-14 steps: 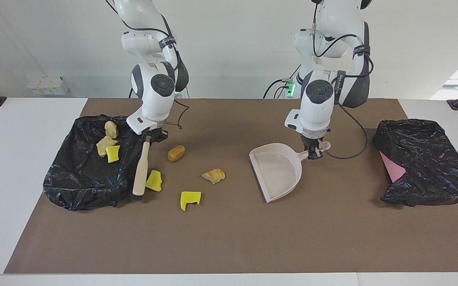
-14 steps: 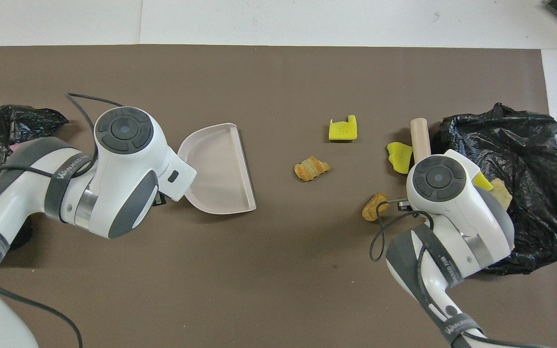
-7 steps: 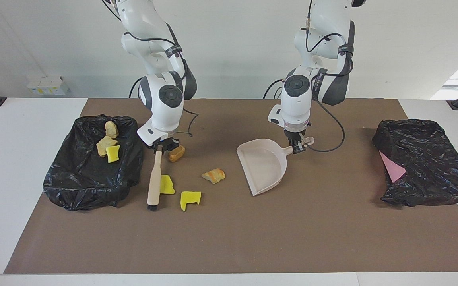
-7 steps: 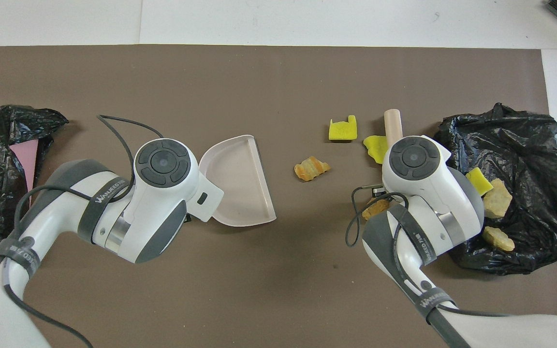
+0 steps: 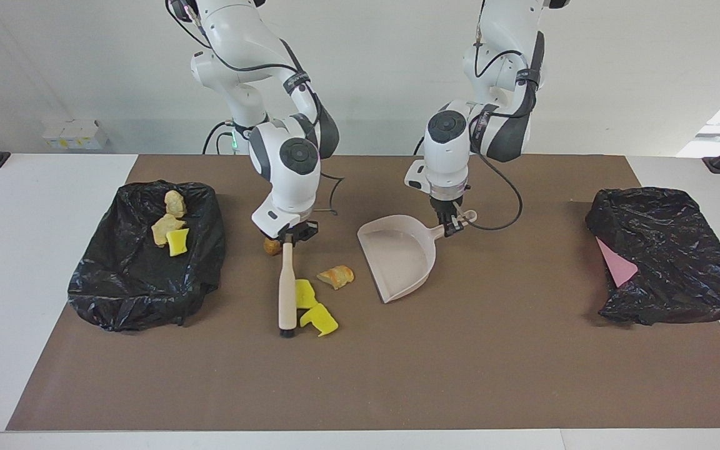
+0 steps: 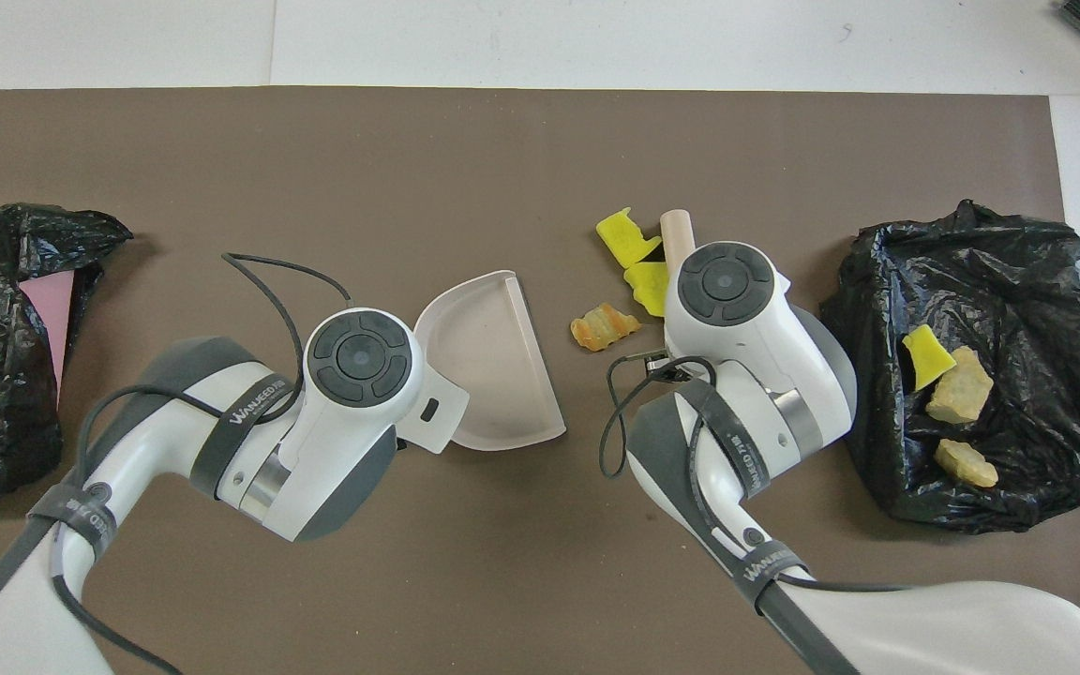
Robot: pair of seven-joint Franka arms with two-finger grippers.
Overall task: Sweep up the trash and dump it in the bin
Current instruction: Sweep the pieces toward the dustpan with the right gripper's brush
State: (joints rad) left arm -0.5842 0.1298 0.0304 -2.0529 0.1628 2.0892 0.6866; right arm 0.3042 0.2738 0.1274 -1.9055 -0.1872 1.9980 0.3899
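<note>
My right gripper [image 5: 289, 236] is shut on the handle of the beige brush [image 5: 285, 284], whose head rests on the mat. Two yellow sponge scraps [image 5: 304, 294] [image 5: 320, 319] lie against the brush on the dustpan's side. An orange-brown bread chunk [image 5: 336, 275] lies between the brush and the dustpan. A brown chunk [image 5: 270, 245] shows partly beside my right gripper. My left gripper [image 5: 452, 226] is shut on the handle of the beige dustpan [image 5: 397, 256], whose mouth faces the scraps. In the overhead view both wrists hide the grippers; the sponges [image 6: 624, 234] and the bread chunk [image 6: 604, 325] show.
A black-lined bin [image 5: 141, 275] at the right arm's end holds three scraps [image 5: 172, 228]. Another black-lined bin [image 5: 666, 256] at the left arm's end shows a pink sheet [image 5: 616, 262]. A brown mat [image 5: 397, 375] covers the table.
My right arm has swept the brush toward the table's middle, pushing two yellow sponges together near the bread chunk. My left arm has brought the dustpan closer to them.
</note>
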